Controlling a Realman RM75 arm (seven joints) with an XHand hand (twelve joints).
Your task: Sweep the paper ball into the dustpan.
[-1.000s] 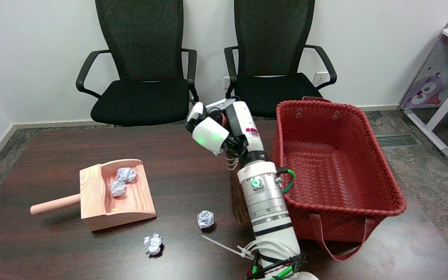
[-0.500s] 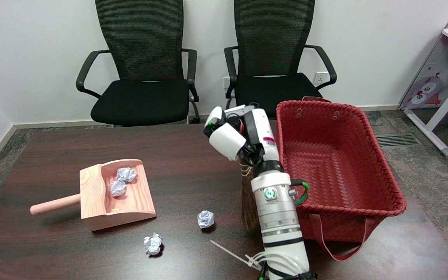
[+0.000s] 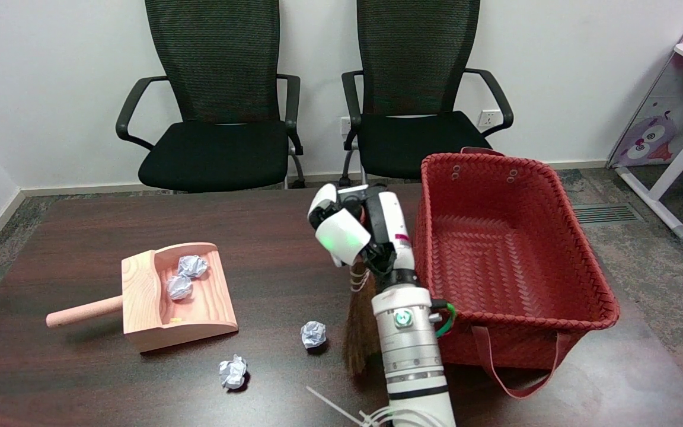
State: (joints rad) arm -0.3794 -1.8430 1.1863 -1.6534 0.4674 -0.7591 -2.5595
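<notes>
Head view — right hand (image 3: 347,228) grips broom (image 3: 358,332) beside paper ball (image 3: 313,334)

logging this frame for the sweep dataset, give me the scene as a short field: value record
right hand: right hand grips the top of the broom
broom: upright, bristles down at the table, right of the nearest loose ball
dustpan: wooden dustpan on the table's left, handle pointing left
balls in dustpan: two paper balls
balls loose: near paper ball beside the bristles; far paper ball nearer the front edge
basket: red woven basket on the right
</notes>
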